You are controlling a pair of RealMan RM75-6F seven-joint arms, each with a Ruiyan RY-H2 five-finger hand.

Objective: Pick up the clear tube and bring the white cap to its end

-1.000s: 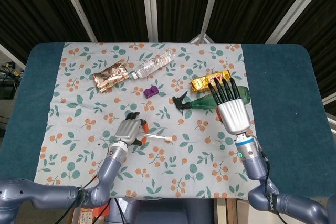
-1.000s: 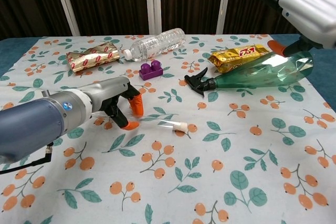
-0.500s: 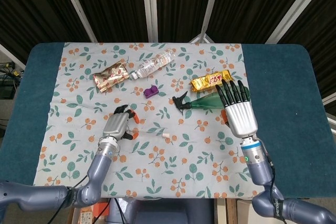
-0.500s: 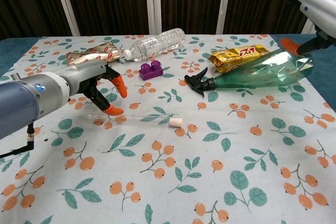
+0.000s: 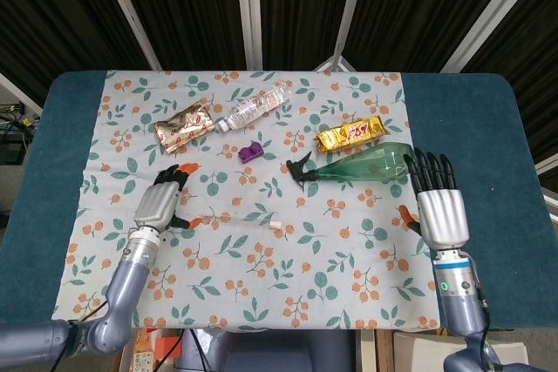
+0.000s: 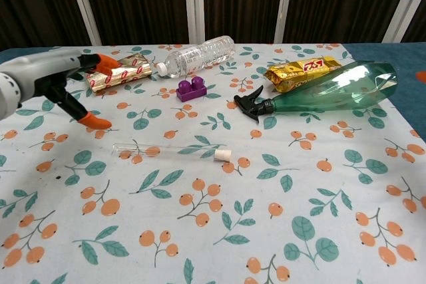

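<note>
I see the clear tube (image 6: pixel 166 150) lying flat on the floral cloth (image 5: pixel 261 294), its long axis running left to right, with the white cap (image 6: pixel 223 155) at its right end. My left hand (image 5: pixel 159 202) hovers just left of the tube, fingers spread and holding nothing. My right hand (image 5: pixel 438 206) is well off at the cloth's right edge, fingers straight and empty, to the right of the green spray bottle (image 5: pixel 357 166), with bare cloth nearer me.

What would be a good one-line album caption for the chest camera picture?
Clear tube and white cap lie on the flowered tablecloth, left hand hovering open nearby.
</note>
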